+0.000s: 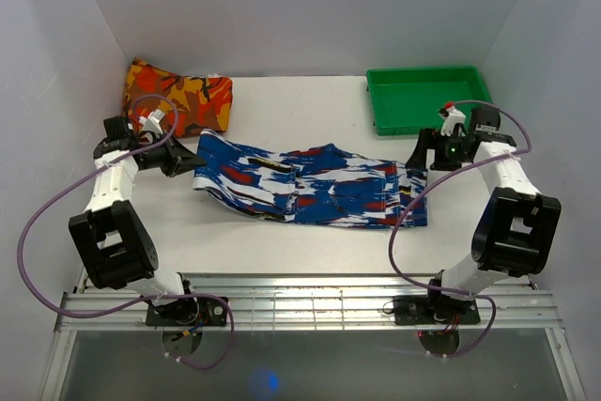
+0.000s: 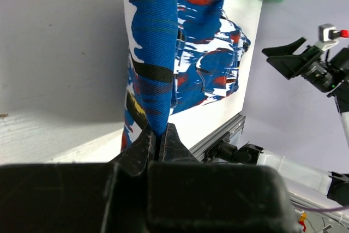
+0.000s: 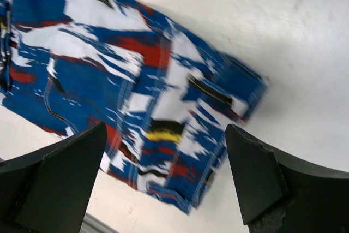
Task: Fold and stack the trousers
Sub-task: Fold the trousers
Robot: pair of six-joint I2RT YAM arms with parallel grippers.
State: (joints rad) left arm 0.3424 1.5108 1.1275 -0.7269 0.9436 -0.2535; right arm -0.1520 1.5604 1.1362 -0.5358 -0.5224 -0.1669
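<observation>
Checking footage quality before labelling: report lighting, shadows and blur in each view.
Top view: even, soft light, trousers sharp, a blue glint at the bottom edge. Left wrist view: left fingers dark and soft up close; a broad grey shadow lies on the table beside the trousers. Right wrist view: the trousers' right-hand edge is smeared; right fingers black, featureless.

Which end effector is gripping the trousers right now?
The left end effector, pinched shut on the trousers; the right end effector hangs open, holding nothing.

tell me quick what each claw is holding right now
left claw: closed on an edge of the trousers
right claw: open, holding nothing
</observation>
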